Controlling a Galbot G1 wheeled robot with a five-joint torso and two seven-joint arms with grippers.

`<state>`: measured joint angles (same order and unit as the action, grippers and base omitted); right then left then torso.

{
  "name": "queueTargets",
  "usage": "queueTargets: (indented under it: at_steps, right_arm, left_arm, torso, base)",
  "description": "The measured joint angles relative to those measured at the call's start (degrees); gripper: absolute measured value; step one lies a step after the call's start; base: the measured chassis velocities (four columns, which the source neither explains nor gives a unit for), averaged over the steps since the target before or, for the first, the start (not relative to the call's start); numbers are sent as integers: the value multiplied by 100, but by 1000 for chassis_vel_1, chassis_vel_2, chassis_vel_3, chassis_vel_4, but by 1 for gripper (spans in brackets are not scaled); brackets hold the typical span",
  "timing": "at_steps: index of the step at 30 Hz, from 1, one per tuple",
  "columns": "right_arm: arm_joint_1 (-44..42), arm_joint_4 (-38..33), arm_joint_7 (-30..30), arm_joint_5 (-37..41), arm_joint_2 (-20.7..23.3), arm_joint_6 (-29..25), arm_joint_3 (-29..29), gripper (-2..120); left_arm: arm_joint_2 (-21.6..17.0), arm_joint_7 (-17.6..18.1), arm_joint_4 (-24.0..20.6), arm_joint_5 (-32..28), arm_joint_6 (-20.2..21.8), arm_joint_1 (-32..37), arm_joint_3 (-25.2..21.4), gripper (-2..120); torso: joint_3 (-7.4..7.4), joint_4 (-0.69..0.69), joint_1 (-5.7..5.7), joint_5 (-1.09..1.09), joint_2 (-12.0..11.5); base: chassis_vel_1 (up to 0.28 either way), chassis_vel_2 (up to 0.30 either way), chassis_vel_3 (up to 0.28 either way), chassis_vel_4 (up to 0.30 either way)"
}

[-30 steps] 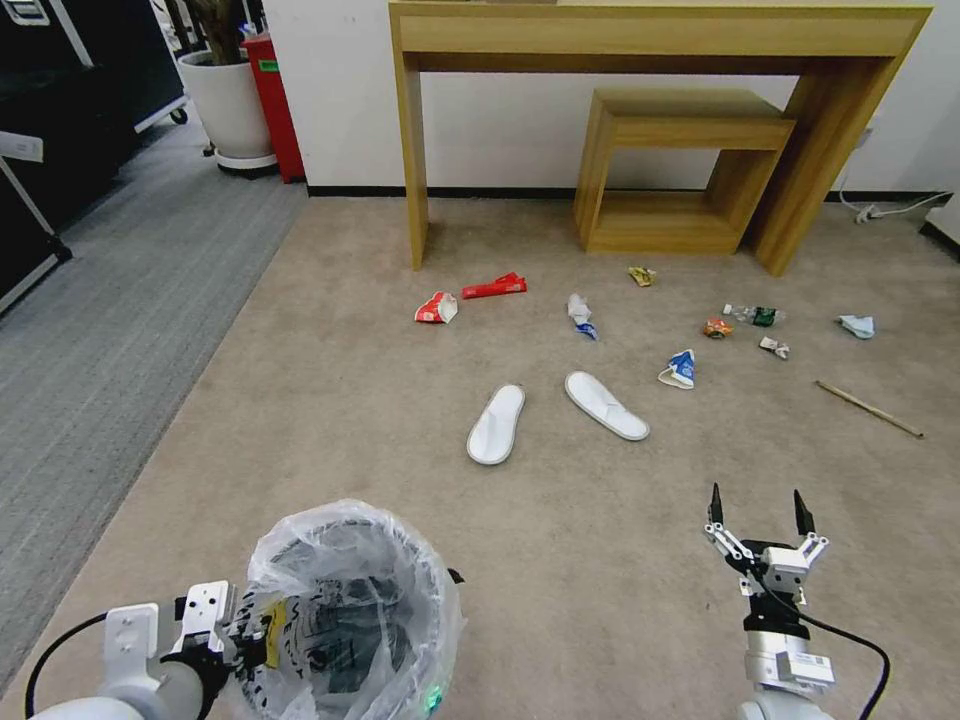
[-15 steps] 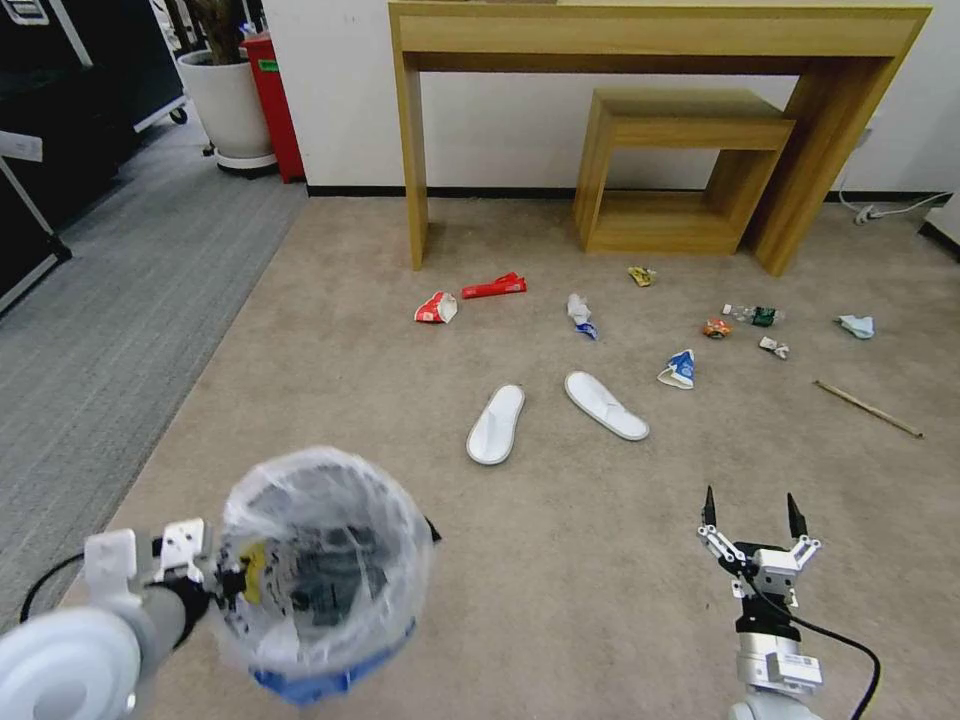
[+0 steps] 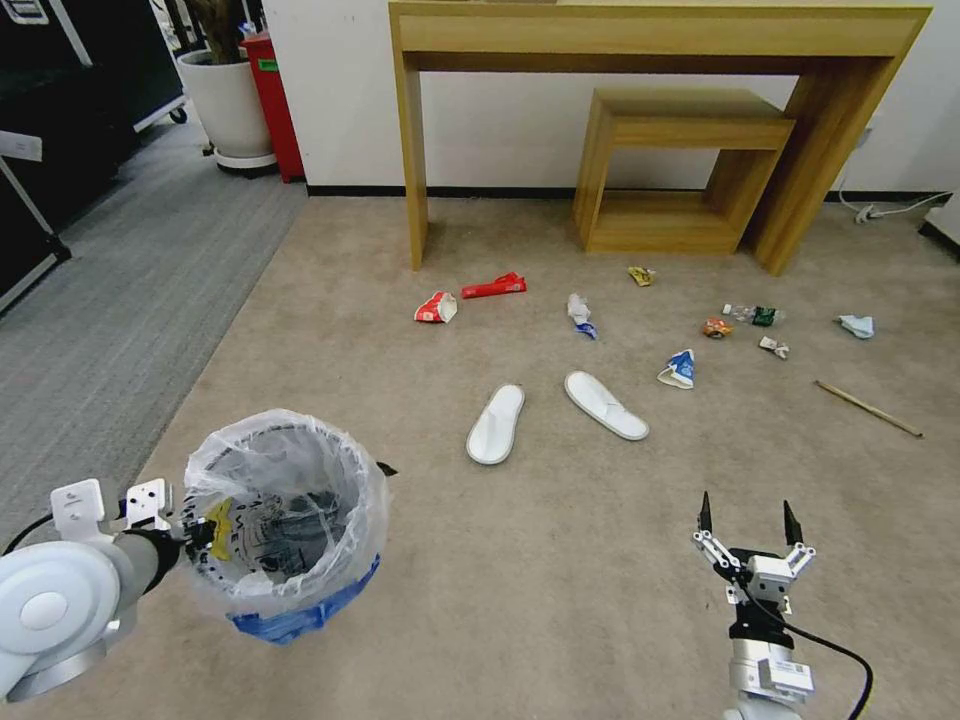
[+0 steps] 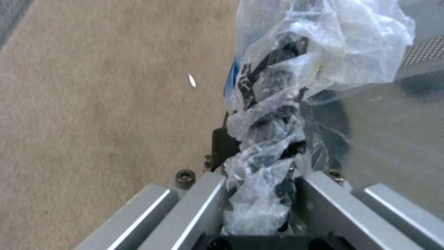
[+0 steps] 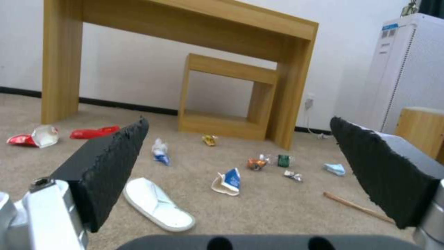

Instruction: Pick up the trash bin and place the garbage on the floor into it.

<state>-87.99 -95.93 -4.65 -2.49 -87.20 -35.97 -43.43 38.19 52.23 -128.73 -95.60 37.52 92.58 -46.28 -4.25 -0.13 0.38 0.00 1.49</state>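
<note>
1. The floor is beige short-pile carpet. All litter lies on it, ahead of the robot, between the robot and the wooden table.
2. The trash bin is a small round blue bin with a clear plastic liner. It is held at the robot's left front and tilted, with its open mouth facing up toward the head camera. It appears to be clear of the carpet.
3. The left gripper is clamped on the left rim of the bin. In the left wrist view, bunched liner film and black rim sit pinched between its fingers.
4. The right gripper hangs low at the right front. Its jaws stand wide apart and hold nothing.
5. Governing relation: the garbage lies forward of the right gripper and well apart from it. The nearest items are the right slipper and the left slipper. The right slipper's long axis runs diagonally, from near right to far left. The free right arm is the nearer arm to both.
6. Smaller items lie beyond the slippers: a blue-white wrapper, a red-white wrapper, a red wrapper, a green-labelled bottle and a wooden stick.
</note>
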Motion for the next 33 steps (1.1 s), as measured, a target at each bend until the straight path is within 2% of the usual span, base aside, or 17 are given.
queueTargets:
  at_steps: [11,19,25,33]
  right_arm:
    - [42,86,-2,-107,-71,38,-4,100]
    - [-16,-86,111,77,-56,210,46,100]
    - [-30,-179,125,247,108,255,27,100]
    - [11,-206,157,109,173,257,13,100]
  left_arm:
    - [180,154,-249,-163,59,143,-65,0]
    - [484,28,-280,79,133,181,39,0]
    - [453,25,-327,37,136,161,37,0]
    - [520,124,-299,-25,137,215,-23,0]
  torso:
    - [0,0,0,1,0]
    - [0,1,0,0,0]
    - [0,0,0,0,0]
    - [0,0,0,0,0]
  base:
    - [0,0,0,0]
    - [0,0,0,0]
    - [0,0,0,0]
    - [0,0,0,0]
